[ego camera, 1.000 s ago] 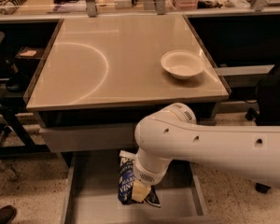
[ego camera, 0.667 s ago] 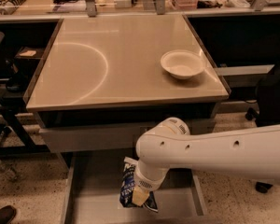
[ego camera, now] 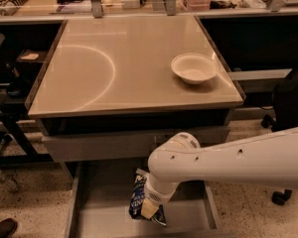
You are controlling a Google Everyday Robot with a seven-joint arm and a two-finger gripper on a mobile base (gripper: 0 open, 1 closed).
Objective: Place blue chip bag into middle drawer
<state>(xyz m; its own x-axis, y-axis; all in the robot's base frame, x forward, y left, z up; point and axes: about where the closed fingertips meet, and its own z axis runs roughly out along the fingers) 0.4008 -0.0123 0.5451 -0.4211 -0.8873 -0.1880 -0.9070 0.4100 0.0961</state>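
While low inside middle drawer (ego camera: pixel 97 219), against blue chip bag (ego camera: pixel 137 197): end effector (ego camera: pixel 150 210), closed on it. Lower bag onto drawer floor, release centrally, withdraw straight upward.

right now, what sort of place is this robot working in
Probably a lab or office workspace: cluttered benches behind a tan-topped table, a black wheeled office chair at right. The gripper is low over the open grey metal drawer, at the dark-blue chip bag.

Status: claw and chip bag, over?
Reporting: claw low in open middle drawer. At claw, blue chip bag, upright over drawer floor. On tabletop, white bowl, not in the way.
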